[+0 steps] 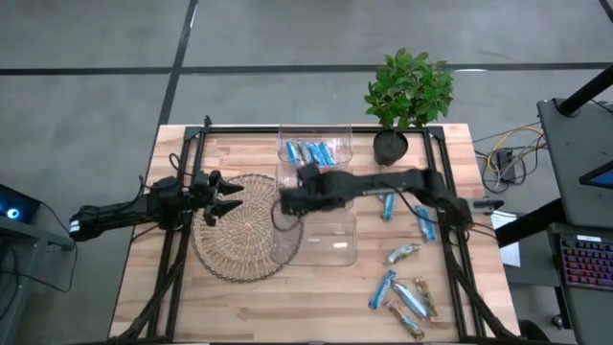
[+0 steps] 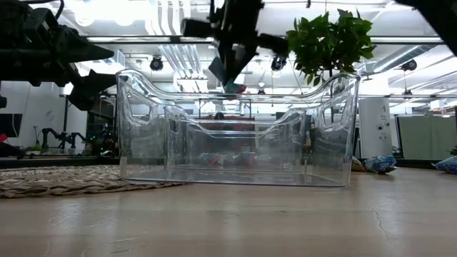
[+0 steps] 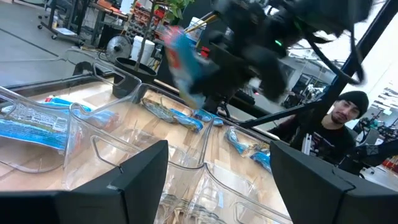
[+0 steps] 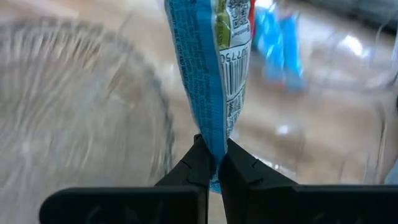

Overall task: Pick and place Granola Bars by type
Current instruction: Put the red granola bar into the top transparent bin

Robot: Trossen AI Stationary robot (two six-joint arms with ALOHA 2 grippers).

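Note:
My right gripper point(image 4: 211, 167) is shut on a blue-wrapped granola bar point(image 4: 211, 68) and hovers over the left end of the middle clear bin. In the left wrist view, the same bar point(image 3: 181, 57) shows a red end. Several blue bars point(image 1: 308, 151) lie in the far clear bin point(image 1: 343, 134). More bars, blue and silvery-tan, lie loose on the table at the right point(image 1: 402, 297). My left gripper point(image 3: 224, 180) is open, holds nothing, and waits above the woven mat point(image 1: 239, 235). My right gripper pinches the bar by one end of its wrapper point(image 4: 214, 146) between the two fingertips point(image 4: 194, 163). The bar runs straight on from the fingers. In the low view, it hangs lifted clear point(image 2: 225, 75) above the bin's rim.
A potted plant point(image 1: 407, 91) stands at the table's far edge, right of the far bin. The round woven mat lies left of the bins. Black rails point(image 1: 450, 192) run along the table's sides. A person point(image 3: 336, 124) is beyond the table.

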